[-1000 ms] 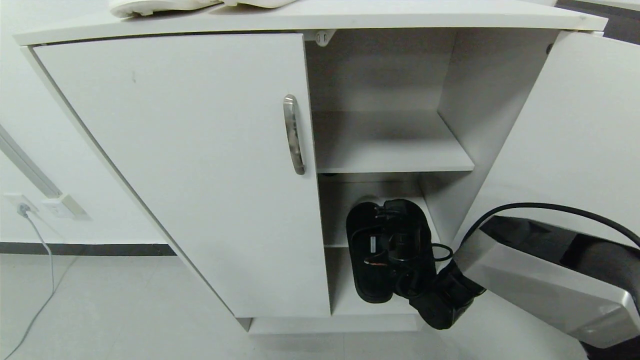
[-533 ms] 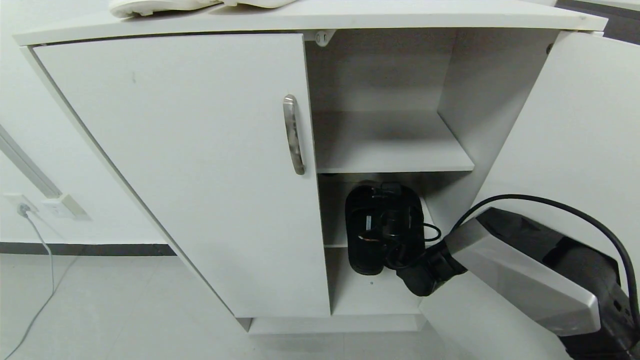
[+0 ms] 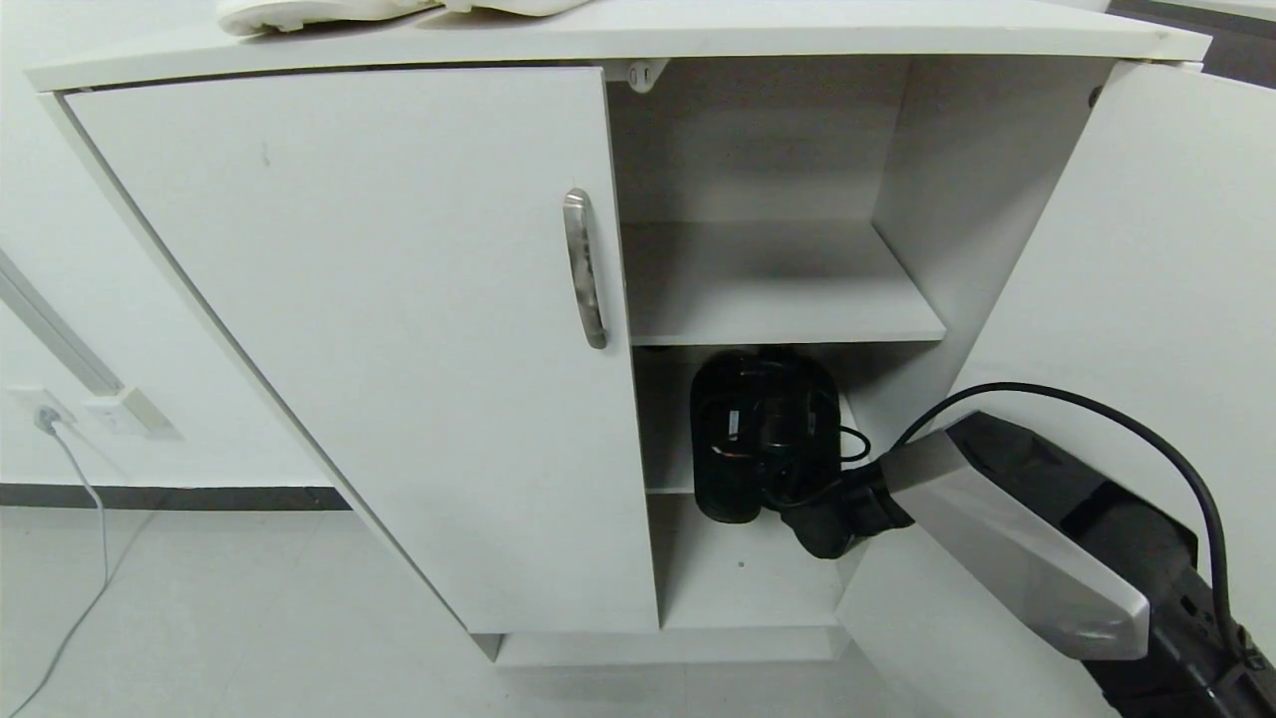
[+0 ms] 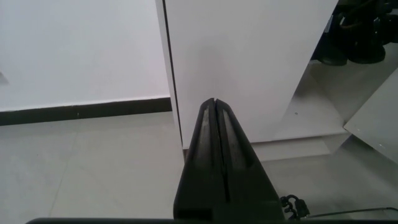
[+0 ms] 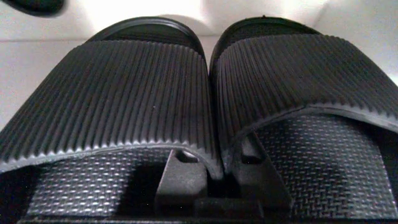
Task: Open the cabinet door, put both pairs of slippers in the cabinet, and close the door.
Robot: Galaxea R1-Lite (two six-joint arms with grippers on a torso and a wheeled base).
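Observation:
The white cabinet [image 3: 618, 40] stands with its left door [image 3: 379, 329] closed and its right door [image 3: 1146, 259] swung open. My right gripper [image 3: 793, 474] is shut on a pair of black slippers [image 3: 743, 429], held side by side just under the upper shelf [image 3: 778, 289], at the mouth of the middle compartment. In the right wrist view the fingers [image 5: 180, 180] pinch the inner edges of the black slippers [image 5: 124, 93] together. A pair of white slippers [image 3: 299, 12] lies on the cabinet top. My left gripper [image 4: 214, 106] is shut with nothing in it, low over the floor before the closed door [image 4: 242, 62].
A metal handle [image 3: 585, 267] runs down the closed door's right edge. A thin shelf board [image 3: 668, 489] lies below the slippers, above the cabinet floor [image 3: 738, 588]. A wall socket with a cable [image 3: 45, 414] is at the far left.
My right arm has lifted the black slippers from the bottom compartment's front up and deeper into the cabinet, close under the upper shelf. The doors and the white slippers have not moved.

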